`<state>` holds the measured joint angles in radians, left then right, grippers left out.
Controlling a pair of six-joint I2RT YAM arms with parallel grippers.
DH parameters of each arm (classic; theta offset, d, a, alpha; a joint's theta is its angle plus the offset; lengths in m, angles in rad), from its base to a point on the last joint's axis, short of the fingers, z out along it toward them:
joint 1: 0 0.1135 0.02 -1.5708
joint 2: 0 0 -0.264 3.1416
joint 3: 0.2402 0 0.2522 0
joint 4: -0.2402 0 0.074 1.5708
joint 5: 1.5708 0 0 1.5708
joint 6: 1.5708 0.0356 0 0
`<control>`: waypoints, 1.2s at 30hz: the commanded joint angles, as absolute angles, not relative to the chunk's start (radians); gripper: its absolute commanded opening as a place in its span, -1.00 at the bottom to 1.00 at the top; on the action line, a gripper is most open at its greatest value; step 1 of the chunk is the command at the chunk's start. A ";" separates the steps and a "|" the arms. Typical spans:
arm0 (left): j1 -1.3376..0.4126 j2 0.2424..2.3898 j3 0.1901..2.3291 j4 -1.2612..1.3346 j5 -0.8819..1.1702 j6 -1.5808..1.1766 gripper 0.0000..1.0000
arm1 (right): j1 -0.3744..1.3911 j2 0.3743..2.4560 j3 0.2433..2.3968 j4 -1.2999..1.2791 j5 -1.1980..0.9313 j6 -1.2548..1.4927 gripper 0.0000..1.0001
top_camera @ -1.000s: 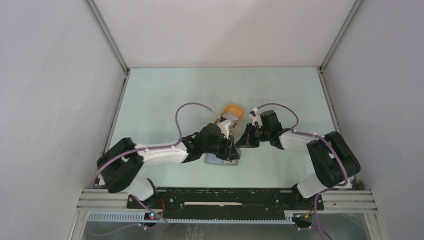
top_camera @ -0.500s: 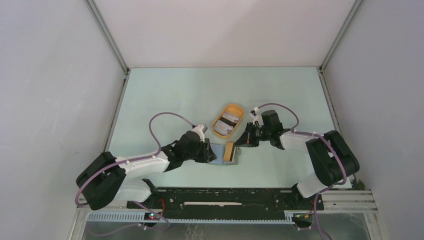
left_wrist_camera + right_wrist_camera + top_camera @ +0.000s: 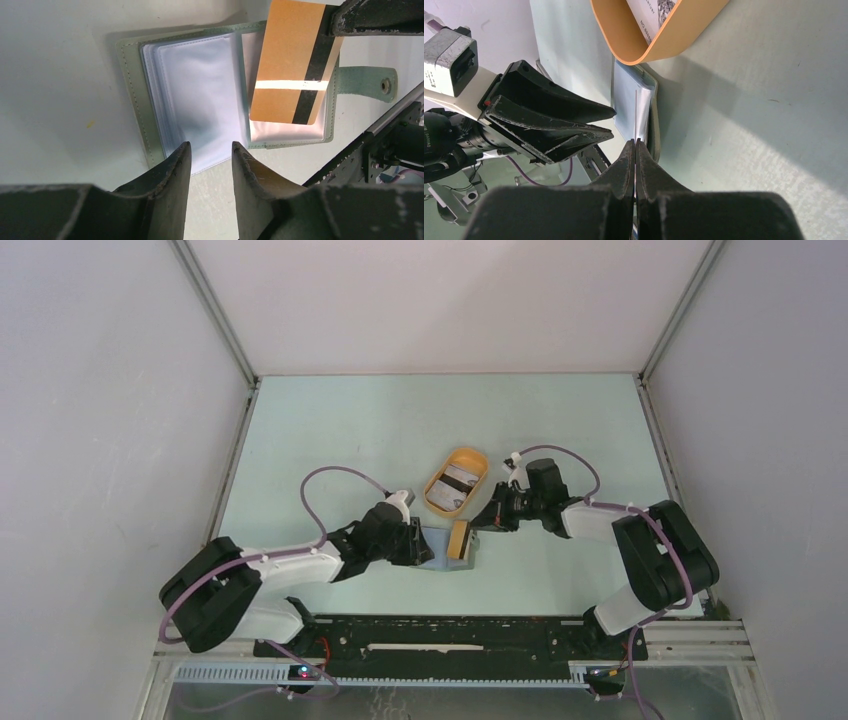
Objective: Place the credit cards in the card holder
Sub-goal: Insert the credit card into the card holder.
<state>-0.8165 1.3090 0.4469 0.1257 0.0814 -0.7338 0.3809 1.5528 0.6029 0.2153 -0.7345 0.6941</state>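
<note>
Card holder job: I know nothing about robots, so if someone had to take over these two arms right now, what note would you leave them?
Left gripper: open, over the edge of the open grey-green fold-over card holder, gripping nothing.
Right gripper: shut on a tan plastic card with a dark stripe, held over the holder's half nearest its snap tab.
Orange oval tray: beside the holder, other cards inside.
Done: holder opened, one card picked up; its clear sleeves show no card.
Left: slide this card into a sleeve, then fetch the rest.
</note>
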 commanded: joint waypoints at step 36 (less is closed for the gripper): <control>-0.779 1.208 0.336 0.126 0.061 -0.847 0.08 | 0.444 1.626 0.612 0.252 -0.648 0.706 -1.00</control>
<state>-0.7822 1.2041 0.3573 0.1009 0.0509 -0.8215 0.4347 1.6169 0.6029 0.2359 -0.6693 0.7132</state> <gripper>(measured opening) 0.537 0.006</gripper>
